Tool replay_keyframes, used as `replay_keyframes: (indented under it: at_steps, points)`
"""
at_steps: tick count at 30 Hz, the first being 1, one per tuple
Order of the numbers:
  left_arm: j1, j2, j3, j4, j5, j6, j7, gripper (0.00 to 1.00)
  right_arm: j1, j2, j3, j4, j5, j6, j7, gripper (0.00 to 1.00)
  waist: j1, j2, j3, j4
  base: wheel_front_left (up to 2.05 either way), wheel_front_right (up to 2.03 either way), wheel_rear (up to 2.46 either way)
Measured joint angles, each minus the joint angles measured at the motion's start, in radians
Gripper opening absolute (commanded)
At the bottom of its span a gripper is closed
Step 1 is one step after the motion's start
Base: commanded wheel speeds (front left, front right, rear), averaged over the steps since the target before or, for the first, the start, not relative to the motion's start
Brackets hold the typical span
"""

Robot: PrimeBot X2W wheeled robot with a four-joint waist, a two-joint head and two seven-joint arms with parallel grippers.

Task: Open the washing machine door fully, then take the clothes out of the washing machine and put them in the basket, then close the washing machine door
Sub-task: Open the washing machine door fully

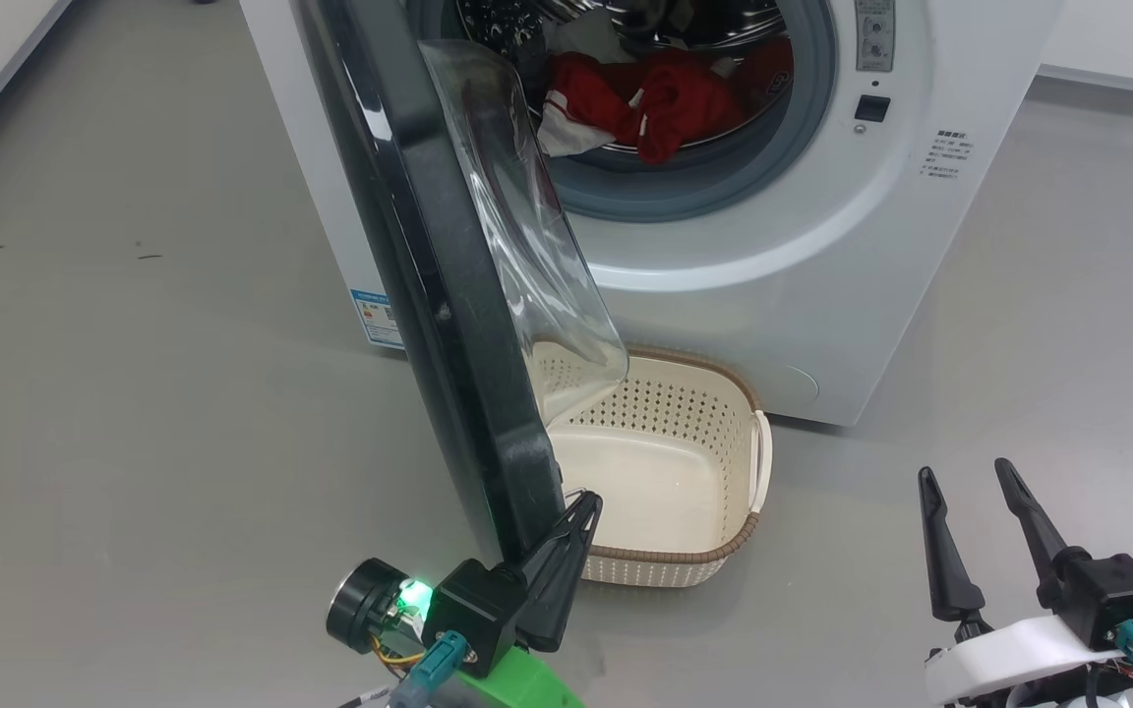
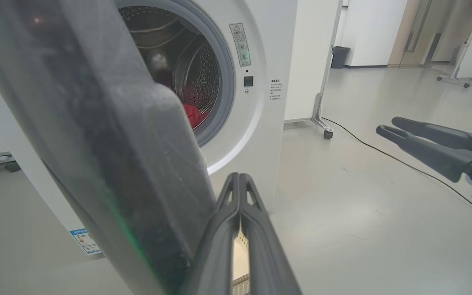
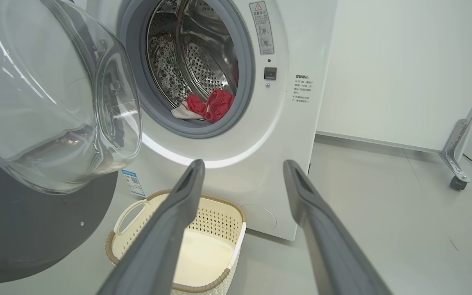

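Red clothes lie in a heap inside the shiny steel drum of the white washing machine. In the head view they are up at twelve o'clock. Some white cloth is mixed in with them.

The washing machine door is big, round and black. It stands open and is swung out toward the robot. In the head view it is seen from its edge, running from eleven o'clock down to six o'clock. Its clear glass bowl sticks out on the side that faces the machine and hangs over the basket.

The basket is cream with a brown rim. It sits on the grey floor just in front of the machine, near the middle of the head view. The door hides part of it.

The left gripper is at six o'clock. Its two fingers are pressed tight together with nothing between them. They are right beside the bottom edge of the door, but I cannot tell if they touch it.

The right gripper is at five o'clock, well apart from the basket. Its fingers are spread wide and hold nothing.
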Motion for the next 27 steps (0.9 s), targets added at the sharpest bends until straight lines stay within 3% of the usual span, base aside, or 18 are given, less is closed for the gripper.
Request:
replay_keyframes:
  at_steps: [15,27]
  points:
    - [0.0,-0.002,-0.012,0.005,-0.016,0.004,-0.01,0.0,0.0,0.003,-0.034,-0.005,-0.008,0.003,0.0,1.0,0.0,0.0,0.012,0.04,0.0,0.0,0.0]
    - [0.0,-0.003,-0.03,0.017,-0.016,0.004,-0.023,0.0,0.001,0.004,-0.048,-0.006,-0.01,0.011,0.0,1.0,0.0,0.0,0.016,0.11,0.0,0.0,0.0]
